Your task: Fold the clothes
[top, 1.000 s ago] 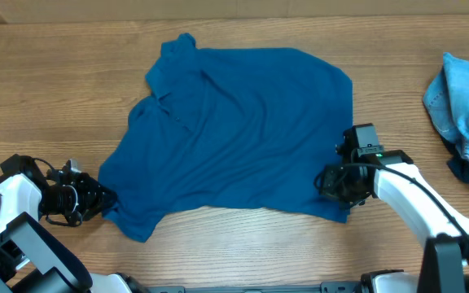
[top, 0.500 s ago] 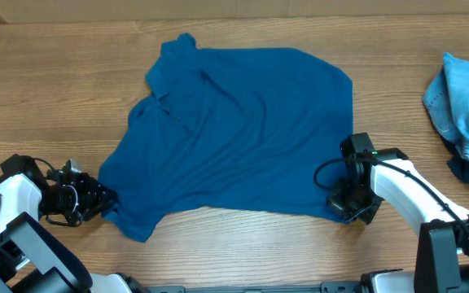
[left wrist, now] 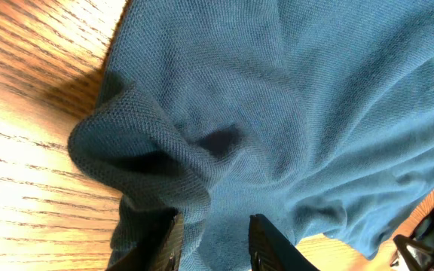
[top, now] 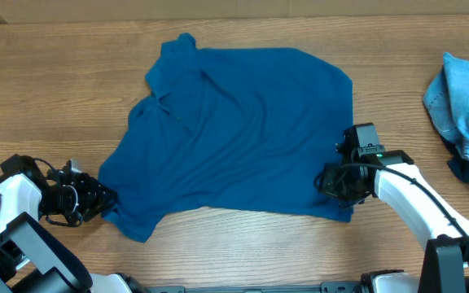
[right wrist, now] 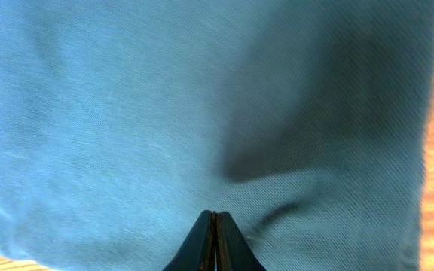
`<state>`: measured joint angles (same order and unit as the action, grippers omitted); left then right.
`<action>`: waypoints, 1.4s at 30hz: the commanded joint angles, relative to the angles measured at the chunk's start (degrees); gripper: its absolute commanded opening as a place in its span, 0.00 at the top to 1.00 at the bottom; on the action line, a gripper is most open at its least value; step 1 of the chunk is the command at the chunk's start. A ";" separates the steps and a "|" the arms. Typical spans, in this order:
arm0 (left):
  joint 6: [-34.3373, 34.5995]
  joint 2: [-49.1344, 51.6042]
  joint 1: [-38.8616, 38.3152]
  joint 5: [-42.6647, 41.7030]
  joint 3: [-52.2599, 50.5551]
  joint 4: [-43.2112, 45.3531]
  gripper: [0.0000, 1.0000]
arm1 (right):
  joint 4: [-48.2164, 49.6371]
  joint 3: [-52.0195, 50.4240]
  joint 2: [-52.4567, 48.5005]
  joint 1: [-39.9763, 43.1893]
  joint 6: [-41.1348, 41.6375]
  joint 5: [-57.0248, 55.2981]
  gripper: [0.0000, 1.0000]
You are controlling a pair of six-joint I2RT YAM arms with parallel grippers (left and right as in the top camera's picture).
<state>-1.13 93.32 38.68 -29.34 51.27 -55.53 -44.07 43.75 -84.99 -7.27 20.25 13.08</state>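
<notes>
The clothes in hand are a deep-blue knit shirt (top: 234,130) spread flat on the wooden table (top: 47,89), collar toward the far left. My left gripper (top: 104,199) lies low at the shirt's near-left corner. In the left wrist view its fingers (left wrist: 168,245) stand apart, open, with bunched fabric (left wrist: 149,162) lying in and around the gap of the left gripper (left wrist: 213,241). My right gripper (top: 326,181) rests over the shirt's near-right corner. The right wrist view shows that gripper (right wrist: 215,220) shut, tips together against the blue cloth (right wrist: 126,98), beside a small crease.
A crumpled light-blue denim garment (top: 462,94) lies at the table's right edge, with a darker piece (top: 465,171) just in front of it. Bare wood runs along the front edge (top: 234,244) and the far left.
The right wrist swung toward the table's front edge half a second ago and has come back to where it was. The shirt and the left arm look unchanged.
</notes>
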 commanded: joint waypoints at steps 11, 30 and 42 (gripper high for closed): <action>-1.20 -1.31 0.31 -0.09 0.74 -0.20 0.67 | -3.19 0.24 -6.64 0.61 10.43 -11.10 0.96; -5.51 -3.15 0.31 -7.50 2.58 -1.84 0.67 | -9.14 3.32 2.01 7.52 11.21 -13.03 0.96; -5.51 -18.82 -1.14 -10.69 13.49 0.90 0.37 | -0.13 5.99 9.05 6.56 1.75 5.90 0.92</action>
<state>-6.44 78.52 38.65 -37.39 62.67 -57.87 -46.52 48.53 -75.75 -0.51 27.79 8.23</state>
